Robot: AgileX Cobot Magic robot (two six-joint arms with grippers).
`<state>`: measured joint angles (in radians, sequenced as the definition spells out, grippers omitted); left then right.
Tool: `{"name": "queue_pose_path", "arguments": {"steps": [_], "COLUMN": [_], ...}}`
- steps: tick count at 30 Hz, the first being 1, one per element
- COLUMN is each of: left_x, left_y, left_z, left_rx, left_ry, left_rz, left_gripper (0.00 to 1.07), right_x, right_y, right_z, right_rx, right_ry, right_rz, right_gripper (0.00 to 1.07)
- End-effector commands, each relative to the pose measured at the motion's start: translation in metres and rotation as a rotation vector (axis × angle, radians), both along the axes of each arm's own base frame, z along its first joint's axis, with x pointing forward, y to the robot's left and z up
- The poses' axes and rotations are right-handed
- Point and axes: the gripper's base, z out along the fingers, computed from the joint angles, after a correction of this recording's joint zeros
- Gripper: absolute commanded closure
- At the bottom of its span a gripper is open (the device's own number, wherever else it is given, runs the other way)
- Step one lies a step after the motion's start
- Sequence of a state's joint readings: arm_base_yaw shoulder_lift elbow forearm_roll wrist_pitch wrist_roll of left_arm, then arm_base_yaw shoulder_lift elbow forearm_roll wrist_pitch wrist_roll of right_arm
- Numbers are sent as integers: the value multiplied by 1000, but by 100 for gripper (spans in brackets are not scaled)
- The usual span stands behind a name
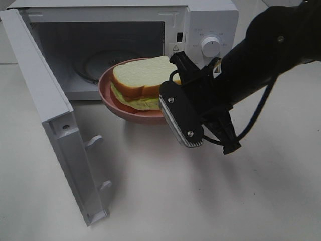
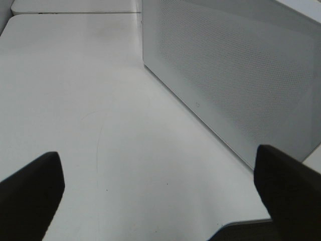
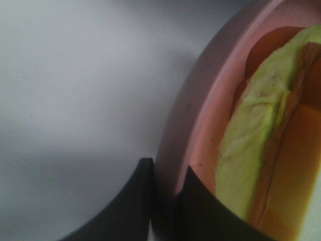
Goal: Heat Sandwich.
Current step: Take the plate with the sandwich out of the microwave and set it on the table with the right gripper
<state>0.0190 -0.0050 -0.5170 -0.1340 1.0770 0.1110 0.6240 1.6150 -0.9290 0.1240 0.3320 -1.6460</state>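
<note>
The sandwich (image 1: 143, 80), thick white bread with an orange-brown crust and pale green filling, lies on a round pink plate (image 1: 108, 95). The plate sits right at the mouth of the open white microwave (image 1: 210, 20). My right gripper (image 1: 164, 111) comes in from the right and is shut on the plate's near rim. Up close, its dark fingers pinch the pink rim (image 3: 200, 110) at the right gripper (image 3: 165, 186), with the sandwich (image 3: 251, 140) just beyond. My left gripper (image 2: 160, 196) is open and holds nothing, well above the table beside the microwave's perforated side wall (image 2: 230, 65).
The microwave door (image 1: 45, 100) stands swung wide open on the left, reaching toward the table's front. Inside the cavity lies a glass turntable (image 1: 100, 63). A round knob (image 1: 210, 46) is on the control panel. White table (image 1: 175, 201) lies in front.
</note>
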Motion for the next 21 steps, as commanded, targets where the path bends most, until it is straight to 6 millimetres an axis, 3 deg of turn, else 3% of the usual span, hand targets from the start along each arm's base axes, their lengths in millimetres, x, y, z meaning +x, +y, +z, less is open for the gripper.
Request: {"name": "queue_pose_path", "arguments": {"steps": [1,21], "left_x": [0,0], "left_y": [-1,-1], "left_z": [0,0], "left_rx": [-11,-11], "left_ry": [-9,-9], "left_rz": [3,3], "left_gripper": [10,10], "right_x": [-5,-73], "right_y": [-6,-56], "right_z": [8,23], "right_rx": [30,55], "right_ry": [-39,-117], "right_rz": [-17,-3], "right_gripper": [107,107]}}
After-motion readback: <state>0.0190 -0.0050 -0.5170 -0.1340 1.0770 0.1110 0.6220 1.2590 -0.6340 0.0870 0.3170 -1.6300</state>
